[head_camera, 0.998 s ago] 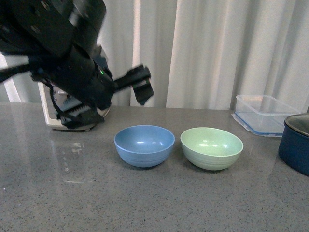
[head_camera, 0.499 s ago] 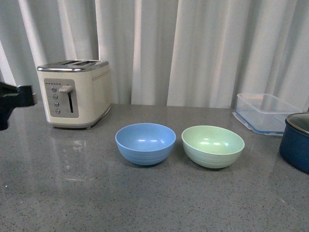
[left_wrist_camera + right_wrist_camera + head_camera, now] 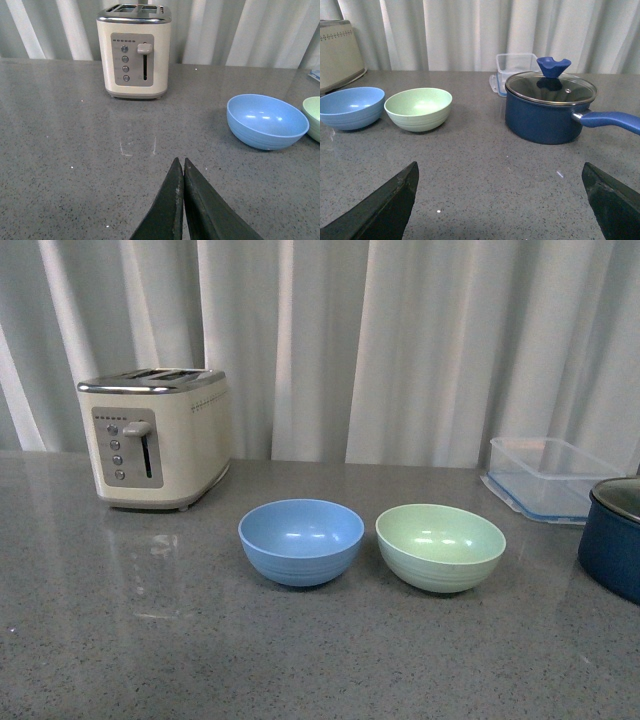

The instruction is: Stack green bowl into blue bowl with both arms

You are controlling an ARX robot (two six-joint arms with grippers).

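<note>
On the table (image 3: 120, 640) the green bowl (image 3: 440, 545) stands upright at 3 o'clock of the blue bowl (image 3: 300, 540), just beside it. Both are empty. A toaster (image 3: 155, 435) stands at 10 o'clock of the blue bowl, and a pot (image 3: 612, 540) at 3 o'clock of the green bowl. The left gripper (image 3: 180, 161) is pinched together and holds nothing. The right gripper (image 3: 500, 167) gapes wide and holds nothing.

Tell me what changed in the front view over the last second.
The left arm swung left out of the front view; the left tool is shut, empty. The blue bowl, green bowl and toaster stayed put, bowls side by side, unstacked.
</note>
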